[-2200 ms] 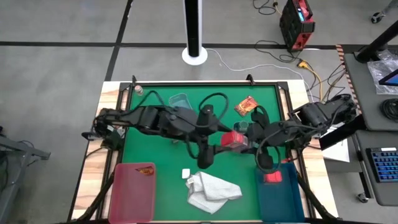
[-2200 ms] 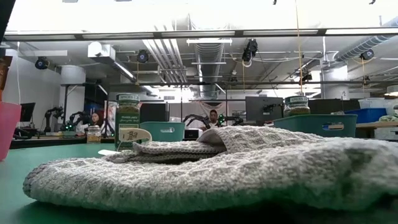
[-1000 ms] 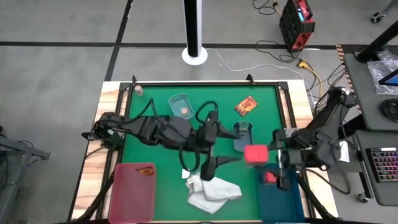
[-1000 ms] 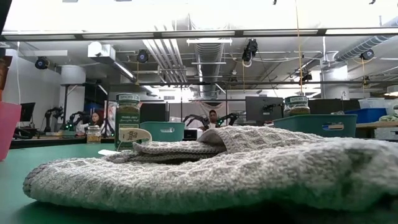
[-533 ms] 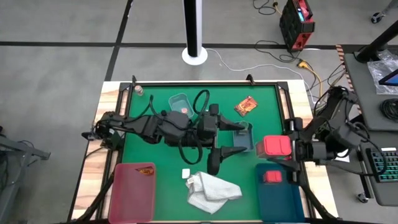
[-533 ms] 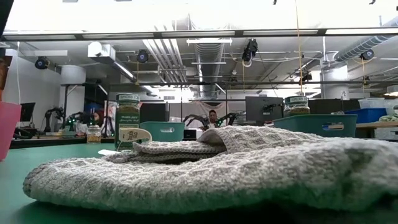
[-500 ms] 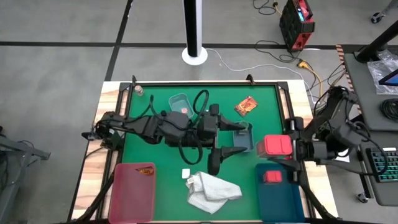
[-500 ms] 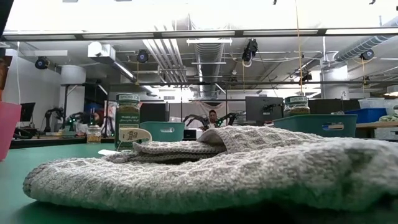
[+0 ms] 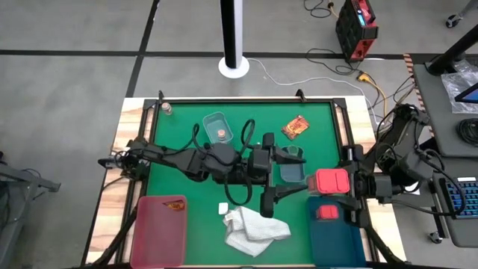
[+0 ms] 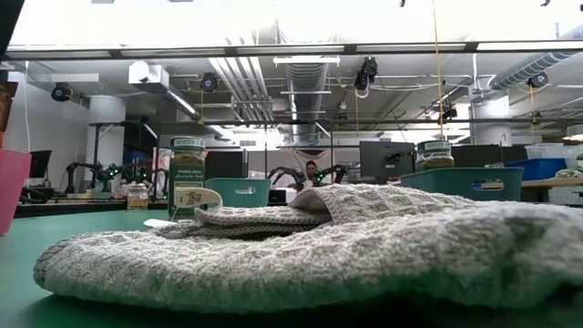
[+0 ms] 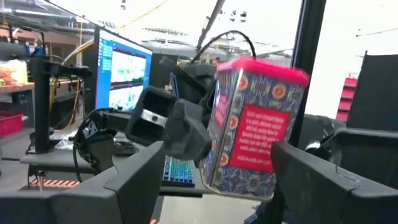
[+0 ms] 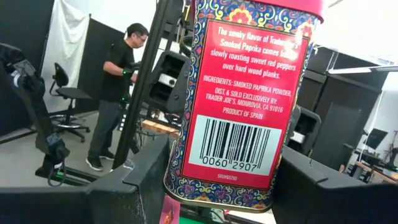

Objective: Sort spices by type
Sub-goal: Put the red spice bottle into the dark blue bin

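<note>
My right gripper [image 9: 337, 183] is shut on a red spice tin [image 9: 331, 180], held above the far end of the dark blue tray [image 9: 351, 243]; a second red tin [image 9: 327, 213] lies in that tray. The right wrist view shows the held tin [image 12: 242, 93] with a barcode label. My left gripper [image 9: 287, 196] stands open over the table's middle, pointing at the held tin [image 11: 255, 124] and touching nothing. A greenish jar [image 9: 293, 152] stands in a clear tray [image 9: 291, 172]. A pink-topped jar [image 9: 220, 133] sits in another clear tray. One packet [image 9: 296, 127] lies far right, another [image 9: 173, 203] in the pink tray. My right gripper pinches the tin between its two fingers [image 12: 134, 186], one on each of two opposite walls, low on the body [image 12: 180, 165]. The fingers come about level from the table's right side. The tin stands upright, red lid up, lifted clear above the dark blue tray.
A white cloth [image 9: 254, 228] lies crumpled near the front edge and fills the low view [image 10: 319, 246]. A small white piece [image 9: 222, 209] lies beside it, and a small jar [image 9: 167, 109] stands at the far left corner. The pink tray [image 9: 153, 239] is front left.
My right gripper has carried the red tin toward the table's right edge, from over the green mat to above the dark blue tray, and has raised it. My left gripper, staying open, has moved toward the right edge and tipped up to nearly level.
</note>
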